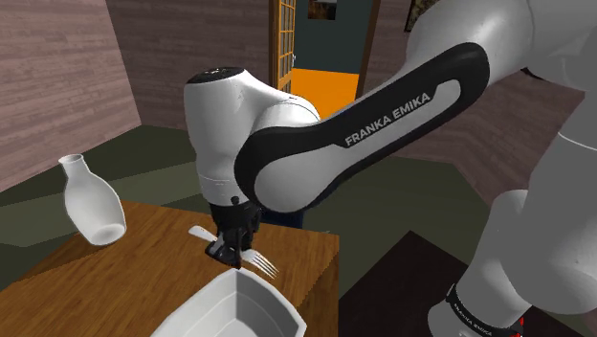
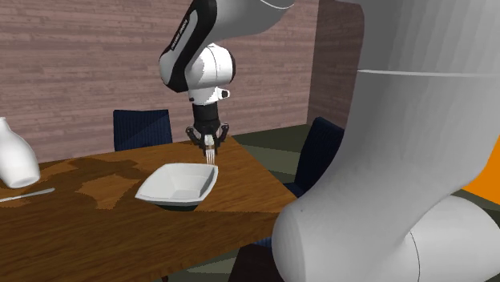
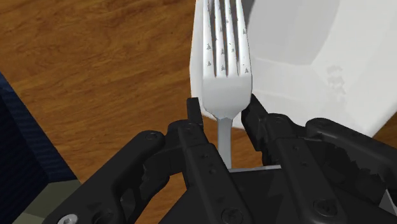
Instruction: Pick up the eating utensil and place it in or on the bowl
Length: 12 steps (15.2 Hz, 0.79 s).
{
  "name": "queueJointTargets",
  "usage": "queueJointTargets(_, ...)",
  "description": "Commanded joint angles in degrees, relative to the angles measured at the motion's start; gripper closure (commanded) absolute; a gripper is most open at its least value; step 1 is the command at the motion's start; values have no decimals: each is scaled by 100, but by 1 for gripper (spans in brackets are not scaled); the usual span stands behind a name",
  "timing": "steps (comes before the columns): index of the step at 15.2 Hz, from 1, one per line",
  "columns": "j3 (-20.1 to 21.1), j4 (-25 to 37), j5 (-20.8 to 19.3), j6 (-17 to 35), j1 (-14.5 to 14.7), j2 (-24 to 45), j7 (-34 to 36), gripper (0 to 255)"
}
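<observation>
One fork point(image 3: 222, 70) clamped in the hand point(image 3: 224, 107), tines over the bowl point(image 2: 172, 183) rim.
Centre it over the bowl before release, lest it tip onto the bench point(image 2: 96, 228).

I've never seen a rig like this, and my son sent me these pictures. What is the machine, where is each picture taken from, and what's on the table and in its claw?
The machine is a white robot arm with dark joints, ending in a black two-finger gripper. The shoulder view looks from beside the arm's base down over the wooden table. The second exterior view looks across the table from close by the arm's body, which looms at that view's right. The wrist view comes from a camera on the hand, looking along the gripper. On the table stand a white bowl and a white vase, and a slim grey utensil lies near the vase; what kind is too small to tell. The gripper is shut on the neck of a silvery fork, its tines by the bowl's rim.
</observation>
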Motion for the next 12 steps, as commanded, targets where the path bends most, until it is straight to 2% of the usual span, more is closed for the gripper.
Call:
queueJointTargets(1,131,-169,50,84,132,-87,247,255)
queueJointTargets(7,579,-421,146,213,564,-200,1077,255)
queueJointTargets(12,592,-601,-22,587,570,36,1209,255)
